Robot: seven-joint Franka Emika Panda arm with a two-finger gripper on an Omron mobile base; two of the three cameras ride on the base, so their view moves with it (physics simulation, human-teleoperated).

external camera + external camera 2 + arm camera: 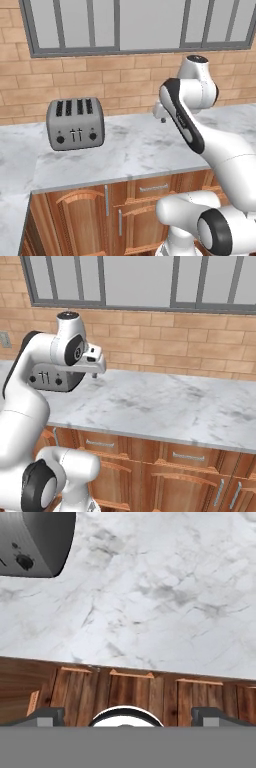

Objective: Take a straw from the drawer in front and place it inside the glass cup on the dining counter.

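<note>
Raised above the marble worktop (130, 145), claw (127, 716) spread wide and holding nothing, its two dark fingertips (46, 716) standing far apart at the bottom of the hand view, aimed down past the worktop's front edge at the brown cabinet fronts below. Closed beneath the worktop edge, the drawer (154, 188), a shallow brown front with a horizontal silver bar handle (153, 189), seen just left of the arm's lower links in the left base view and again among a row of like fronts (101, 445) in the right base view. Straw: cannot tell where, with the drawer shut. Parked on the worktop to the left, well apart from the claw, a grey four-slot toaster (75, 123), its corner and one dial also caught at the upper left of the hand view (36, 543). Behind it all, a brick wall (120, 80) under a grey-framed window (125, 22). Below, taller cabinet doors (85, 220) with vertical handles, left of the drawer.
</note>
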